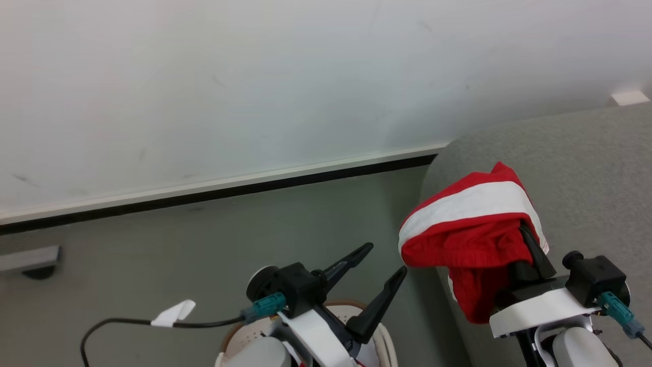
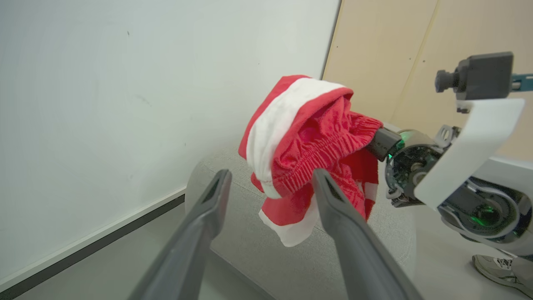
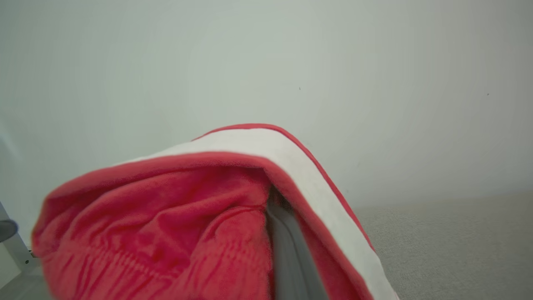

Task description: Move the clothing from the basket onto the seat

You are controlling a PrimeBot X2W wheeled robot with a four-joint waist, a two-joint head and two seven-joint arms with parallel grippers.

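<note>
A pale wall (image 1: pixel 254 76) is running across the back, its white skirting (image 1: pixel 229 184) with a dark strip beneath meeting the grey-green floor (image 1: pixel 178 239). A grey bar (image 1: pixel 28 259) is jutting in at the left edge. A beige panel (image 2: pixel 395 50) is standing beside the wall, and a shoe (image 2: pixel 497 268) is resting on the floor

Lighting: bright, even, diffuse; faint soft shadows on smooth grey floor (image 1: pixel 204 229). Head view sharp. Right wrist view: close-up soft red fabric garment with white band (image 3: pixel 166 233) blurred.
</note>
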